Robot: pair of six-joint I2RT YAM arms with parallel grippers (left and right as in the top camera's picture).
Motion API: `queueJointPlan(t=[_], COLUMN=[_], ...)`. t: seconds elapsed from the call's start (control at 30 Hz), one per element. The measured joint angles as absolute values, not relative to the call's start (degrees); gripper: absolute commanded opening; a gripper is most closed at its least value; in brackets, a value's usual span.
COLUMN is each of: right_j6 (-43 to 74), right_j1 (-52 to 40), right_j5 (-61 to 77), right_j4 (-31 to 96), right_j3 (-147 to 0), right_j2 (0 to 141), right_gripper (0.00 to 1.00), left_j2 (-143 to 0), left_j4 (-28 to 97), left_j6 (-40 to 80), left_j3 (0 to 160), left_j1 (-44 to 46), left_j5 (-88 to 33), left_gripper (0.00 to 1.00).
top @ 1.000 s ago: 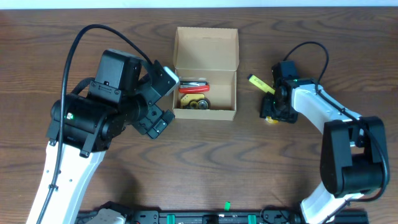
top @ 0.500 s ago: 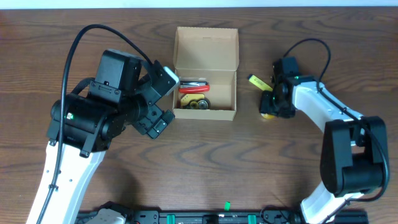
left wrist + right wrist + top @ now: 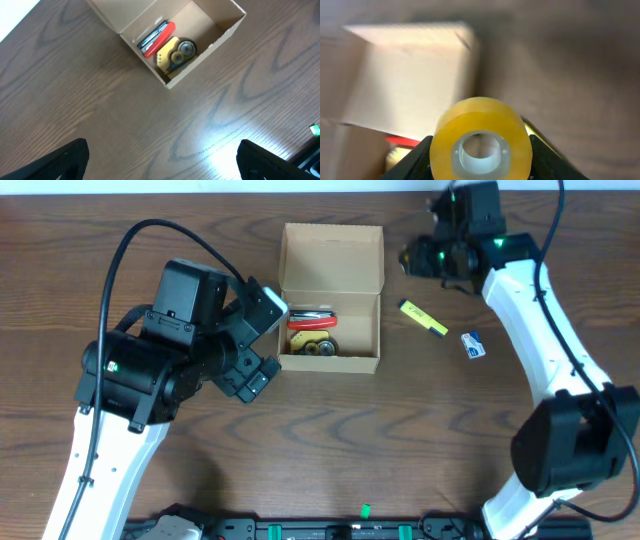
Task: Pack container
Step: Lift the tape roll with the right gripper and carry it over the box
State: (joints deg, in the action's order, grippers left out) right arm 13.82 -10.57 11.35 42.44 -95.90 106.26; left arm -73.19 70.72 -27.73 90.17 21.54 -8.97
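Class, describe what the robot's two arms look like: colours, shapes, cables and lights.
Both arms pair white tube-like links with bulky black joint housings. The left arm carries a looping black cable; the right arm shows a small green light.

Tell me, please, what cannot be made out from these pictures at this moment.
Overhead: the tape roll is hidden beneath the right jaws; only the right wrist view shows it.
Right wrist: the container behind is blurred, so its contents cannot be read there.
Overhead: the small blue-white item is too small to identify.
Left wrist: the left jaws are cut off by the bottom edge.
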Motion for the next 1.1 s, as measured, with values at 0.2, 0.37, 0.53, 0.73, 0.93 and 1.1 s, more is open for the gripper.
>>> queueJointPlan(t=[0.2,0.37,0.53,0.73,0.93,1.1], right_j6=[7.66,5.37,4.69,4.54,7.99,10.72], right_j1=[-18.72,-23.22,-23.92,-25.08,-26.63,-26.79], right_j5=[5.19,3.44,2.79,2.59,3.7,4.51], right_j4=[44.99,50.89,58.13,61.65,61.91,62.15], right_j3=[-103.5,-103.61,-103.59,-103.61,-103.66,-103.66], right_j2=[106.24,106.26,106.28,108.12,115.22,117.69], right_gripper=[0.01,0.01,0.01,0.01,0.01,0.01], left_j2=[-73.19,-73.19,-73.19,-73.19,-73.19,-73.19], left_j4=[70.72,70.72,70.72,70.72,70.72,70.72], left_j6=[-27.73,-27.73,-27.73,-27.7,-27.73,-27.73], left_j3=[90.17,90.15,90.17,90.17,90.17,90.17], left_j1=[21.54,21.54,21.54,21.54,21.54,21.54], left_j5=[-8.97,-8.97,-8.95,-8.97,-8.97,-8.97], left_gripper=[0.95,0.95,0.95,0.95,0.95,0.95])
